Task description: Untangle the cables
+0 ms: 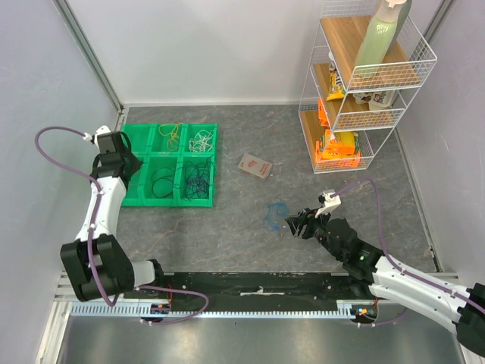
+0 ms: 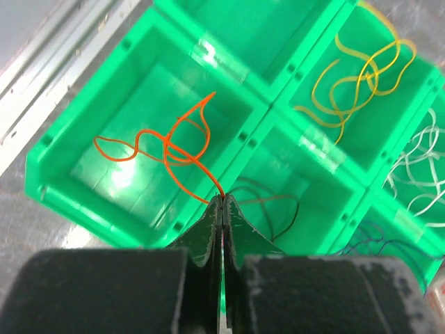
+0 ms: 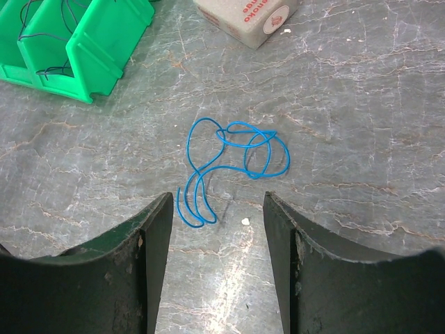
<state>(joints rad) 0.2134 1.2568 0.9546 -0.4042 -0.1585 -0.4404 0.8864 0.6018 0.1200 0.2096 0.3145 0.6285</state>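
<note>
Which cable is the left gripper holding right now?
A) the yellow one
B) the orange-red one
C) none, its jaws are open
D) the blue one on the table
B: the left wrist view shows the left gripper shut on the end of the orange-red cable above the green bin.

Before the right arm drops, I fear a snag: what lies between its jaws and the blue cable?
Only bare table and a white speck before the cable, per the right wrist view.

My top view covers the whole desk [image 1: 227, 227] from above; both close wrist views look down, sharing the green bins [image 2: 268, 104].
</note>
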